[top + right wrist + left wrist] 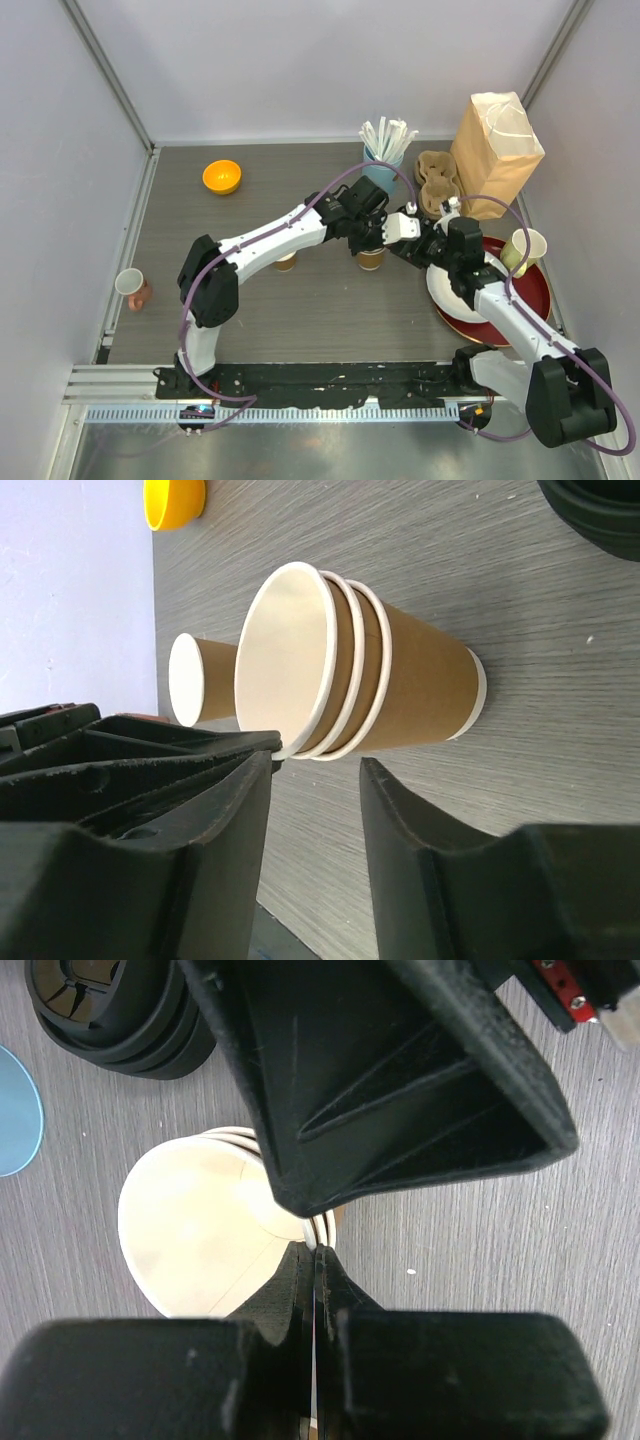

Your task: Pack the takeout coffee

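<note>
1. Left claw (315, 1242) is clamped all but closed on the rim of the cup stack (400, 680), directly beneath it.
2. Right claw (318, 768) is only partly open, holding nothing. The stack stands on the worktop (530, 810) just ahead of its fingertips.
3. Best play, I'd say: right grips the outer cups low, then left lifts straight up, gently, with no crushing.

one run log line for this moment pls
left claw: shut on cup stack rim | right claw: open beside stack | stack: three nested, no lid | single cup: apart, unlidded
</note>
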Controlling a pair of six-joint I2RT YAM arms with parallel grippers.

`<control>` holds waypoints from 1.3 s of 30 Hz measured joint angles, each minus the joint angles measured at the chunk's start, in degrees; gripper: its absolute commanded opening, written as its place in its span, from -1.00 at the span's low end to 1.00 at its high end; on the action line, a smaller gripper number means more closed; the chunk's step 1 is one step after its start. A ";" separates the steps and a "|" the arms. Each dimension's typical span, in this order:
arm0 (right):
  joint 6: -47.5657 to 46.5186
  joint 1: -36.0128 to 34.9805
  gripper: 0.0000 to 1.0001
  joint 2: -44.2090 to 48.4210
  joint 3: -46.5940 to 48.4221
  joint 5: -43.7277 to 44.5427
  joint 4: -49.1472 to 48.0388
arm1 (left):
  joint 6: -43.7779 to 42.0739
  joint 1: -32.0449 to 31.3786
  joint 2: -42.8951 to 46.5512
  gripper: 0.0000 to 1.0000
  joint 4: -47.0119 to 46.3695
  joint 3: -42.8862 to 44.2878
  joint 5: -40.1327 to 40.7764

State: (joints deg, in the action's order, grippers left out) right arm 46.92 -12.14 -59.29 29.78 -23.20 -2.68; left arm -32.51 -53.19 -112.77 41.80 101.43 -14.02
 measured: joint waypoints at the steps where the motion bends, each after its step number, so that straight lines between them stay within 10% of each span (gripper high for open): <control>1: 0.04 0.00 -0.28 0.28 -0.26 0.09 -0.07 | 0.11 -0.02 0.00 -1.00 0.00 0.00 0.00; 39: 1.57 0.02 -0.38 -3.37 -3.98 1.70 -4.55 | -2.36 -2.80 0.00 -1.00 2.29 4.24 5.77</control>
State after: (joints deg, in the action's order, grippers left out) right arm 48.49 -12.12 -62.65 25.80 -21.50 -7.22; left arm -34.87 -55.99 -112.77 44.10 105.67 -8.25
